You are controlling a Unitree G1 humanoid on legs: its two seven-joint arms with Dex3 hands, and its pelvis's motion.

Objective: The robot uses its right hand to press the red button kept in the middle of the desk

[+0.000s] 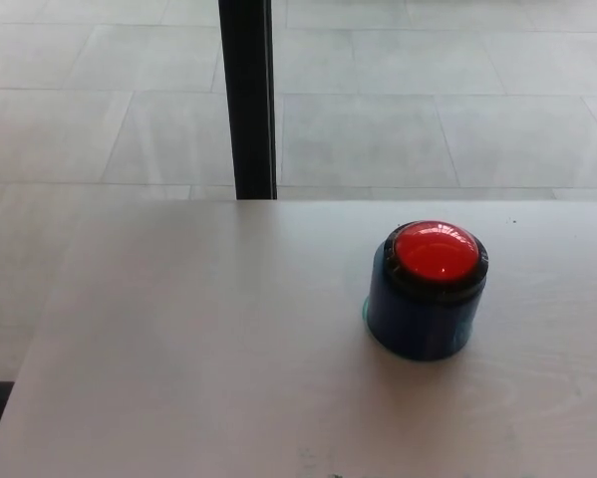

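One red button (436, 251) atop its dark blue round housing (419, 321) on the pale desk (198, 358), neither hand in sight

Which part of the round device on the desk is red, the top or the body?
The glossy domed top of the red button is red. Its cylindrical dark blue body below, under a black ring, is not.

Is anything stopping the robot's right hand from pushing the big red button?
Probably not. The round red button sits uncovered on its dark blue cylindrical base on the pale desk, with nothing around it. The right hand is not in view, though.
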